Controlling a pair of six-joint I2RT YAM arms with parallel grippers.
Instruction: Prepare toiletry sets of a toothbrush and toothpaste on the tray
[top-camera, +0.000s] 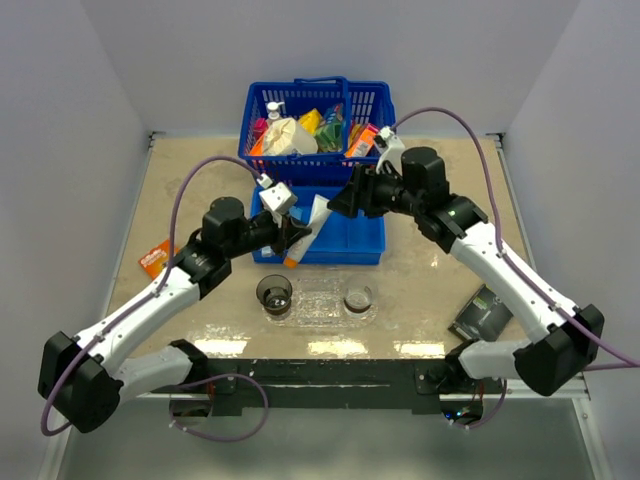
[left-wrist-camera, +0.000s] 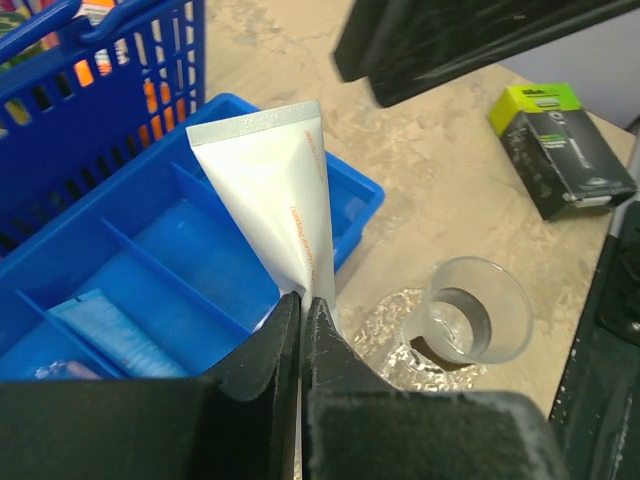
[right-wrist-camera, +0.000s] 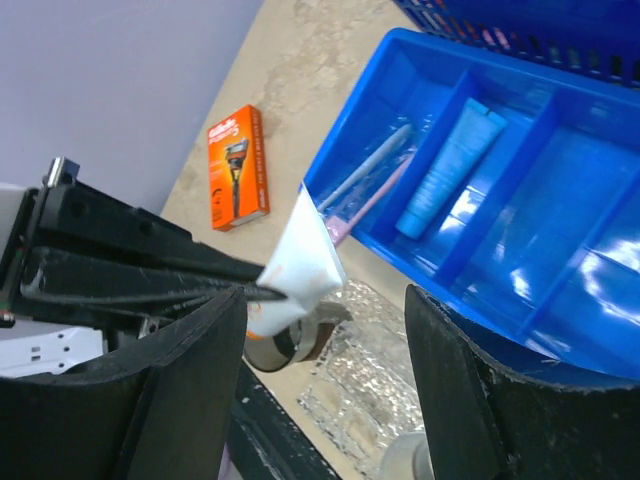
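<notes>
Left gripper clamping white toothpaste, right gripper released, beige marbled table, pale walls

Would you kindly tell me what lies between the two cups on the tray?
Nothing: in the top external view, the stretch of tray between the left cup and the right cup is bare textured plastic.

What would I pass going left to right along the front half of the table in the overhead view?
orange box → left cup → right cup → dark box
</notes>
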